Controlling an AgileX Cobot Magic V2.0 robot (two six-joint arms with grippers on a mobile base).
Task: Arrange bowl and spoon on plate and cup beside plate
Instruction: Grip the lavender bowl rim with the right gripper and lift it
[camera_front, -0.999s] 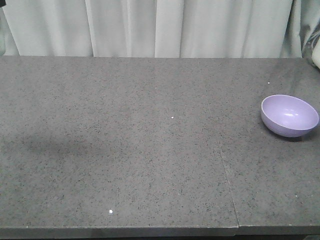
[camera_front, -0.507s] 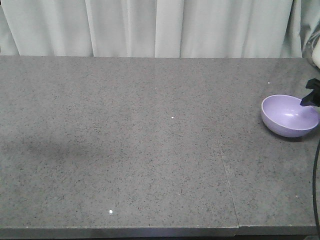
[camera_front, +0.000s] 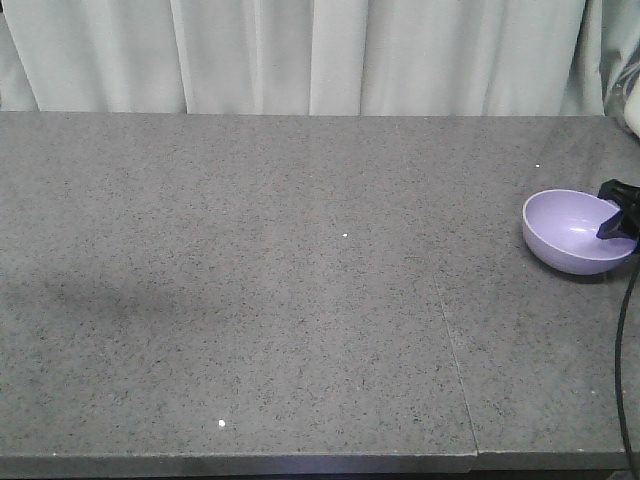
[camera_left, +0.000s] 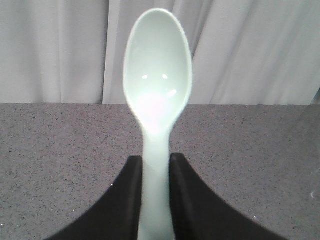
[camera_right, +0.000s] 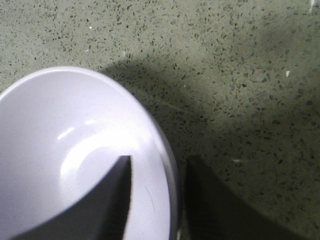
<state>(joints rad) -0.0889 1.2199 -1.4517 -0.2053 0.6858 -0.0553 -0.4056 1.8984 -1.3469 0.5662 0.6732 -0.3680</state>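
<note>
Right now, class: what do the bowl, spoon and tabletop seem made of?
Lavender bowl: probably glossy plastic or melamine; sharp white highlights inside. Mint-green spoon: likely moulded plastic, glossy; bright glints in its scoop. Tabletop: grey, dark-speckled, matt; stone or stone-look laminate, cannot tell which.

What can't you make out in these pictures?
The plate and cup: in no view.
Handle end of the spoon: left wrist view, past the left gripper, cut by the bottom edge.
Part of the bowl: right wrist view, cut by left and bottom edges.
Arm behind the right gripper: front view, beyond the right edge.
</note>
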